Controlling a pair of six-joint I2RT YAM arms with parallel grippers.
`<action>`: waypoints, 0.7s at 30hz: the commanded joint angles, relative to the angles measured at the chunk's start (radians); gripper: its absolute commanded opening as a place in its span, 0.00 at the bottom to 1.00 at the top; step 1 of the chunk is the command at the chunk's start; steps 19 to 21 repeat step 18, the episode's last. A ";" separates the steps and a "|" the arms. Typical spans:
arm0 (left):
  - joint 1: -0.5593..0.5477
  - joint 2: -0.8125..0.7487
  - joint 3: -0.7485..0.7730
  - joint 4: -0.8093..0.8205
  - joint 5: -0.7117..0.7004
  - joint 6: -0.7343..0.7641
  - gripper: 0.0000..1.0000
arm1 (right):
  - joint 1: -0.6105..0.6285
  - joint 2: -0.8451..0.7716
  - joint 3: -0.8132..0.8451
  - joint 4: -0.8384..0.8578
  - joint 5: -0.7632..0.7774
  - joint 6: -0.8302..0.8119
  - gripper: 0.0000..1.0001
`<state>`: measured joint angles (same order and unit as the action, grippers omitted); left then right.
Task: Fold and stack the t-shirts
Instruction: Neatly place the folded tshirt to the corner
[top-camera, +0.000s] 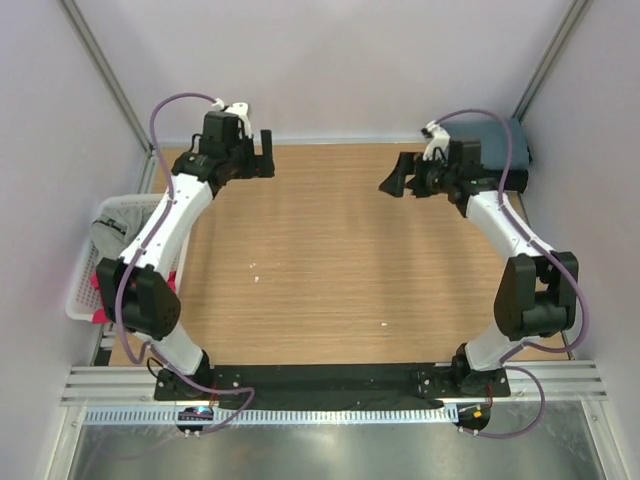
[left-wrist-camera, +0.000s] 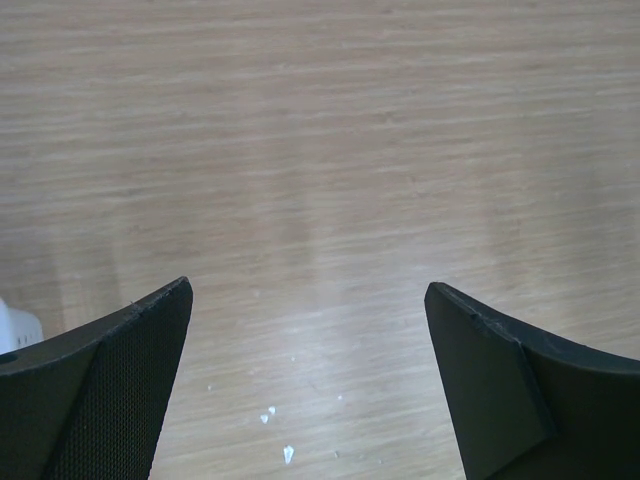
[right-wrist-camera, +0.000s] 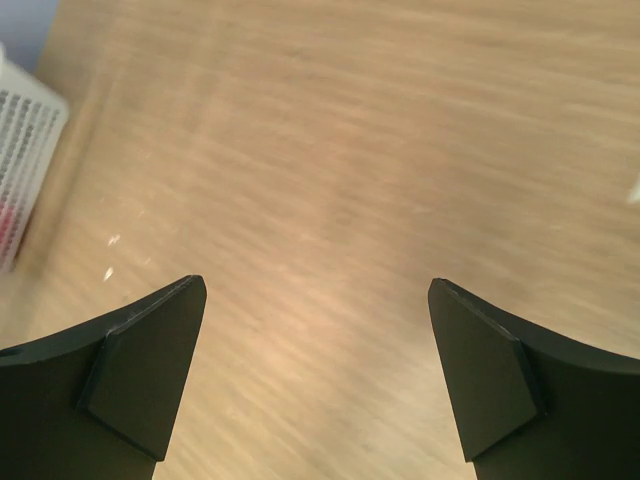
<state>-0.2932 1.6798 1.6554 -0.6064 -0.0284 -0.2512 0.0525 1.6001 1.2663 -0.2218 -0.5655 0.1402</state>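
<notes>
Slate-blue t-shirt (top-camera: 497, 135) folded flat at the worktop's far right corner, long axis unclear; grey t-shirt (top-camera: 107, 233) and pink t-shirt (top-camera: 99, 279) crumpled in the basket (top-camera: 82, 292) off the left edge; left gripper (left-wrist-camera: 310, 380) and right gripper (right-wrist-camera: 318, 380) wide, empty.

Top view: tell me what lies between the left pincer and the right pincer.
Only bare wooden tabletop lies between the left pincer and the right pincer. The top view shows this stretch, and both pincers are open and empty.

Bright, even light; pale glare streaks the table (left-wrist-camera: 320, 150) in the left wrist view; right wrist view motion-blurred.
</notes>
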 joint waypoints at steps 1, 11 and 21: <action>-0.004 -0.142 -0.141 0.074 0.007 -0.008 1.00 | 0.041 -0.141 -0.089 0.076 -0.008 0.062 1.00; 0.031 -0.449 -0.525 0.214 -0.048 0.095 0.99 | 0.056 -0.250 -0.246 0.094 0.164 0.217 1.00; 0.063 -0.502 -0.608 0.307 -0.039 0.110 1.00 | 0.055 -0.227 -0.275 0.144 0.191 0.151 1.00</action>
